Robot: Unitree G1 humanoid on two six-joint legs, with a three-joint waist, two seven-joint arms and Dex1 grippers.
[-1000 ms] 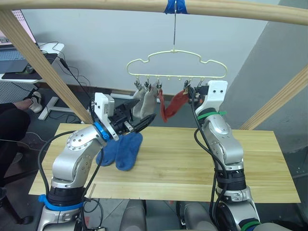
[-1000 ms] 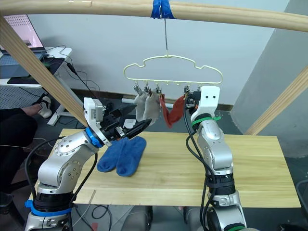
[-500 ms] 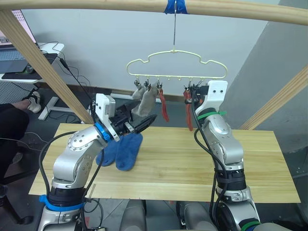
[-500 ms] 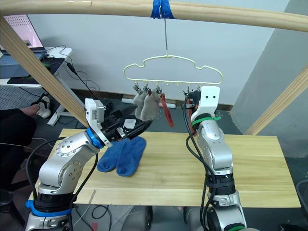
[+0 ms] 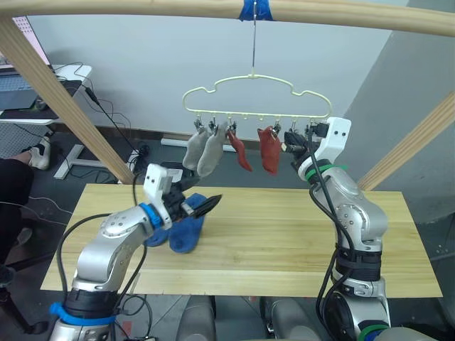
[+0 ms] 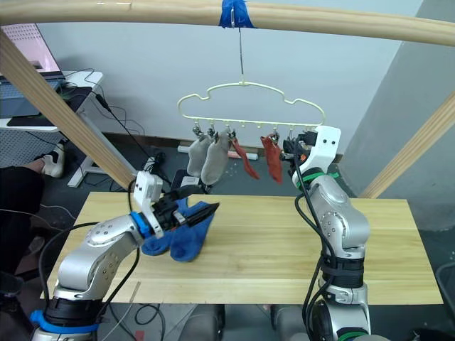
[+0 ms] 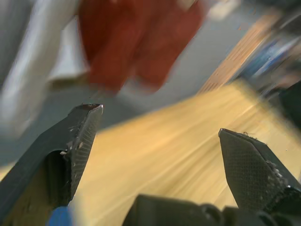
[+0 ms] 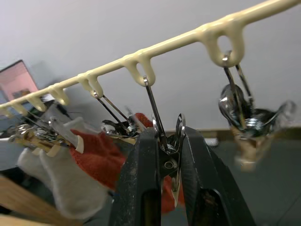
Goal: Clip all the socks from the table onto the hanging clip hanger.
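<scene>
Pale yellow-green cloud-shaped wire clip hanger [image 5: 257, 96] hangs from wooden pole; two grey knit socks [image 5: 204, 150] + two rust-red socks [image 5: 268, 150] clipped. Two blue ankle socks [image 6: 179, 233] lie on light wooden bench [image 5: 298, 241], approx 9 o'clock. R gripper [image 8: 164, 155] jaws clenched on small metal clip [image 8: 165, 136], 5th along bar. L gripper [image 7: 160, 141] jaws released, above blue pair. Judgement: pinch one cuff only, lift clear. Bench 3 o'clock side roomy; diagonal pole crowds L arm.

Round wooden pole frame [image 5: 142, 8] with blue tape [image 5: 254, 9]; white desk [image 5: 60, 78] and cables [image 5: 106, 114] behind.
</scene>
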